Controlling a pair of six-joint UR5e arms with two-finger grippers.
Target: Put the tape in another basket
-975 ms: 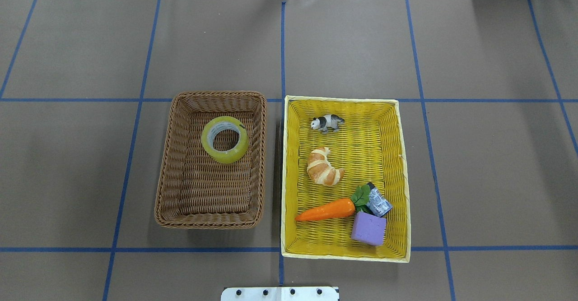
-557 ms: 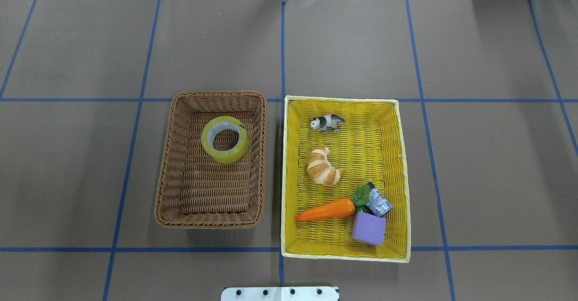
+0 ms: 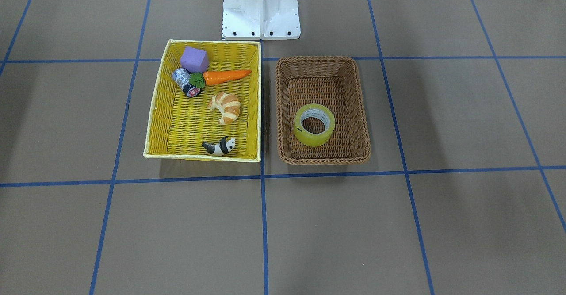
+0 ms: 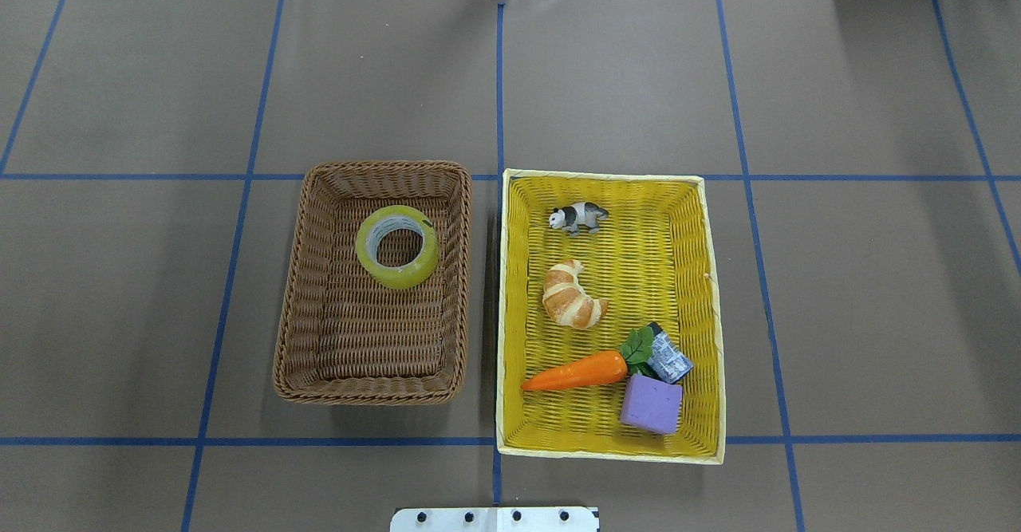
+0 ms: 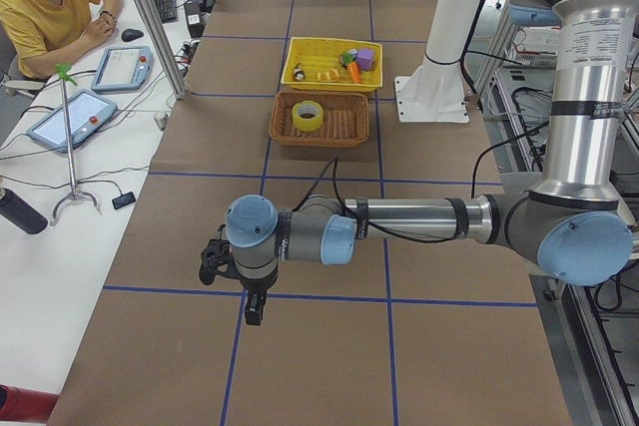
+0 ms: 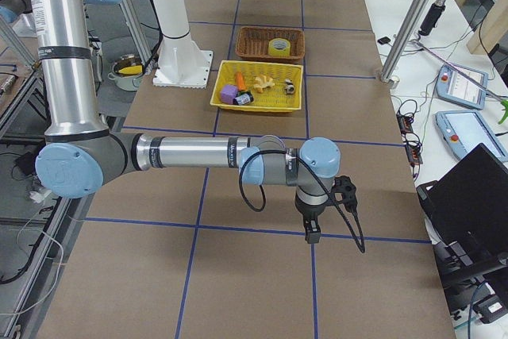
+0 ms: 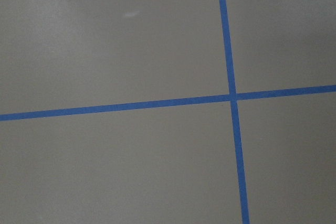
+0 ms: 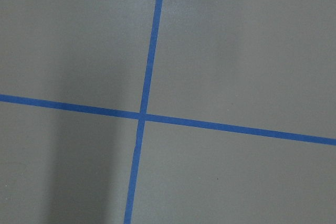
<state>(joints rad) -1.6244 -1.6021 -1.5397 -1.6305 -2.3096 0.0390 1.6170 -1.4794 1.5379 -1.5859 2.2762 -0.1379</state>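
Nothing in the baskets has shifted over the last second: the tape (image 4: 396,246) lies flat, hole upward, in the far half of the brown wicker basket (image 4: 319,197), exactly where it lay before, with no gripper near it. The yellow basket (image 4: 506,309) just beside it holds the croissant (image 4: 571,294), carrot (image 4: 576,372), panda figure (image 4: 579,216) and purple block (image 4: 652,403) (none of them disturbed either). The left gripper (image 5: 254,307) and right gripper (image 6: 313,232) both hang over bare table well apart from the baskets, seen only in the side views, so I cannot tell whether either is spread or closed. My reading is that the move is either not started or already finished, with the right arm parked and the left still moving.
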